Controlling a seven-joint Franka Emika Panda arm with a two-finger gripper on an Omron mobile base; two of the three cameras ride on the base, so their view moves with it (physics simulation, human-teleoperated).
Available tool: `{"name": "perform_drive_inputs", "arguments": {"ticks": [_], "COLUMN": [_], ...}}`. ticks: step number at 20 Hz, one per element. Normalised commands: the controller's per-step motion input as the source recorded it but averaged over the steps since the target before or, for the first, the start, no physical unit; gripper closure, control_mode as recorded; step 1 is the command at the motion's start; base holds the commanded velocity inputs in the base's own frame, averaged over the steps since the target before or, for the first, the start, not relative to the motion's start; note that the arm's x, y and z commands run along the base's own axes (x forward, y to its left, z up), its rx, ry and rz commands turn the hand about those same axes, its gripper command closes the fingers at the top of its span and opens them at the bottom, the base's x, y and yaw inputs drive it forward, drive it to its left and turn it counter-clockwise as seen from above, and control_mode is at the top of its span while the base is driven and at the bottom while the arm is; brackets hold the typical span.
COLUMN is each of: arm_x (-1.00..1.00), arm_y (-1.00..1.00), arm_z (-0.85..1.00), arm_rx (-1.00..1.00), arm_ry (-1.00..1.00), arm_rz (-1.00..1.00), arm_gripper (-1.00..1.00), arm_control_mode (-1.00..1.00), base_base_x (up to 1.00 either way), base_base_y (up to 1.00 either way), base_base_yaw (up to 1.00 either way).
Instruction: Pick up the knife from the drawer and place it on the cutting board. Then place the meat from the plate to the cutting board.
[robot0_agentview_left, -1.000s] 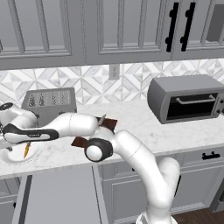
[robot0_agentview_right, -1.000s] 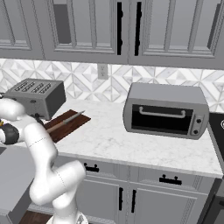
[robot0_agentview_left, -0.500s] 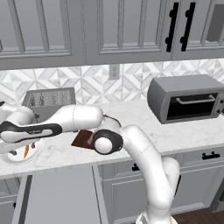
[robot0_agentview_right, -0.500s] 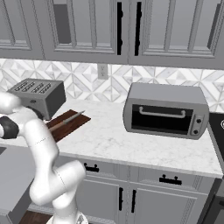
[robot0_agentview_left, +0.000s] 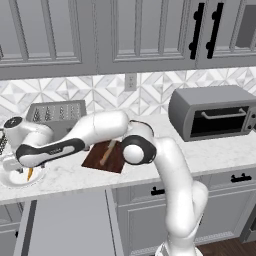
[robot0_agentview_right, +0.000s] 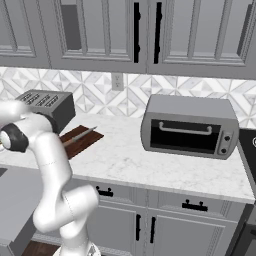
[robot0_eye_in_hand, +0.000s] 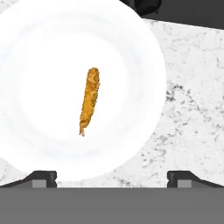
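- Hand view looks straight down on the plate (robot0_eye_in_hand: 131, 144), with the meat (robot0_eye_in_hand: 89, 100) lying loose near its middle; the two finger tips (robot0_eye_in_hand: 43, 178) stand wide apart at the bottom of that view, with nothing between them.
- Left base view has the knife (robot0_agentview_left: 107, 152) resting on the board (robot0_agentview_left: 114, 161), handle toward the worktop's front edge, so the first half of the task looks done.
- Right base view agrees: the knife (robot0_agentview_right: 79, 135) lies across the board (robot0_agentview_right: 80, 142), just beside the toaster (robot0_agentview_right: 47, 106).
- What is left, as I judge it: come down on the meat, close on it, lift it and carry it over to the board.
- The plate (robot0_agentview_left: 15, 179) sits at the left end of the worktop, near its front edge, well apart from the board; the meat (robot0_agentview_left: 29, 174) shows as an orange sliver under the gripper (robot0_agentview_left: 15, 165).
- The drawer (robot0_agentview_left: 65, 220) stands pulled out below the worktop's front edge, and nothing shows on its visible floor.
- Against the earlier pictures, the elbow has shifted slightly right: the forearm that covered the board now lies higher, leaving the board and knife open to view.
- The hand has settled over the plate; the meat, knife, board and oven (robot0_agentview_left: 212, 111) are where they were, and the jaws are as wide as before.
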Motion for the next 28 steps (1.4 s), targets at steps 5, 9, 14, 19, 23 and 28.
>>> {"name": "perform_drive_inputs", "arguments": {"ticks": [5, 9, 14, 19, 23, 28], "arm_x": [0.27, 0.18, 0.21, 0.05, 0.00, 0.00], "arm_y": [0.00, 0.24, 0.36, 0.24, 0.20, 0.13], "arm_z": [0.00, 0.12, 0.03, -0.01, -0.01, -0.08], "arm_rx": [0.11, -0.02, -0.10, -0.07, -0.01, -0.02], "arm_ry": [0.00, 0.13, 0.17, 0.03, -0.07, -0.15], "arm_rz": [0.00, 0.00, 0.00, 0.00, 0.00, 0.00], "arm_gripper": [-1.00, -1.00, -1.00, -1.00, -1.00, -1.00], "arm_control_mode": [-1.00, -1.00, -1.00, -1.00, -1.00, -1.00], "base_base_x": [0.00, 0.00, 0.00, 0.00, 0.00, 0.00], "base_base_y": [0.00, 0.00, 0.00, 0.00, 0.00, 0.00], "base_base_yaw": [0.00, 0.00, 0.00, 0.00, 0.00, 0.00]}}
